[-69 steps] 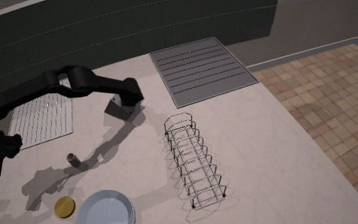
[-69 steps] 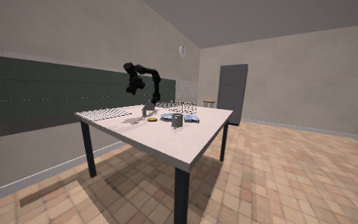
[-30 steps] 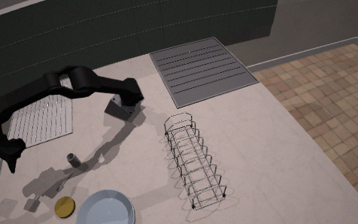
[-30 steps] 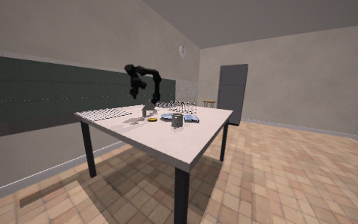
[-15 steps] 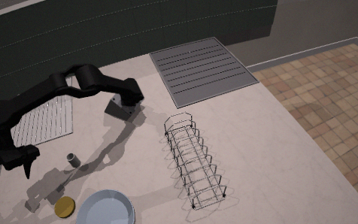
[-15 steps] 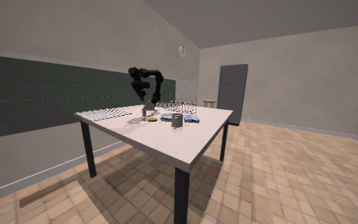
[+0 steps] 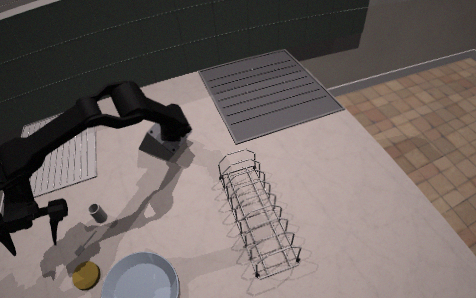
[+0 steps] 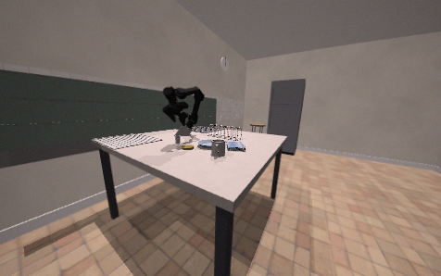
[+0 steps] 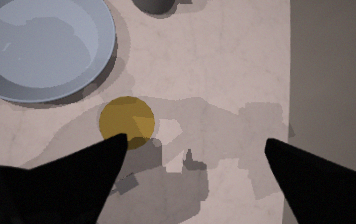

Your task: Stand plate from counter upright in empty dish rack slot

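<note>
We see the pale blue plate [image 7: 140, 276] lying flat on the counter [image 7: 350, 200] near its middle, partly cut off by the bottom of the top view. Just beside it, on its left in that view, lies a small yellow disc [image 7: 86, 275], apart from the plate's rim. In the wrist view the plate [image 9: 47, 47] fills the upper left corner and the disc [image 9: 126, 121] sits just below it, partly covered by one dark fingertip [image 9: 107, 155].

The wire dish rack [image 7: 260, 220] stands well apart from the plate, to its right in the top view, with every slot that we can see holding nothing; its feet rest on the counter.

Our gripper [image 7: 32, 232] hangs above the counter at the left edge of the top view, near the disc and a short grey cylinder [image 7: 98, 212]. Its jaws are spread to their widest and hold nothing.

Farther out we find a white ribbed mat [image 7: 65, 160] under the arm [image 7: 125, 107], a grey ribbed mat [image 7: 270, 92] behind the rack, and tiled floor [image 7: 430, 130] beyond the counter's edge.
</note>
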Motion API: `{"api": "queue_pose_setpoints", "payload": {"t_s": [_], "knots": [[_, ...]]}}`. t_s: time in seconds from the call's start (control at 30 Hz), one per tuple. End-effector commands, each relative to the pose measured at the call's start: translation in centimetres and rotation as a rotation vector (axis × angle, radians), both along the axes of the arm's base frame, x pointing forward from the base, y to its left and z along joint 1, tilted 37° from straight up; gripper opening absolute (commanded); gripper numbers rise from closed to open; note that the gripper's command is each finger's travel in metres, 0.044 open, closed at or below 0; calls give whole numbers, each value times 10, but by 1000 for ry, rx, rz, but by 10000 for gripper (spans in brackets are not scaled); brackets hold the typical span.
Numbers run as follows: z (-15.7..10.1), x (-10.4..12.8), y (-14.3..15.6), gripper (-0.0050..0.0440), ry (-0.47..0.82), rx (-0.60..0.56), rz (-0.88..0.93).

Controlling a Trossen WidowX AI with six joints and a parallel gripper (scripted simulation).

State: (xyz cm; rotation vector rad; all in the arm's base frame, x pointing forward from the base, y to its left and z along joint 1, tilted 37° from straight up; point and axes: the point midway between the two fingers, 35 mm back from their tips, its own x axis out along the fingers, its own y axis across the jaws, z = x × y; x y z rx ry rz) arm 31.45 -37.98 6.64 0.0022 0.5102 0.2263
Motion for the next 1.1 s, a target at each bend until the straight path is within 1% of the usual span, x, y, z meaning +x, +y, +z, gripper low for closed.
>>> {"api": "queue_pose_setpoints", "payload": {"t_s": [0.0,0.43,0.5,0.73,1.0,1.07], "knots": [[4,1,11,440,-2,93,-74],[8,4,51,440,48,496,-225],[8,4,51,440,48,496,-225],[9,4,74,440,90,725,-301],[10,3,98,440,143,953,-369],[10,3,98,440,143,953,-369]]}}
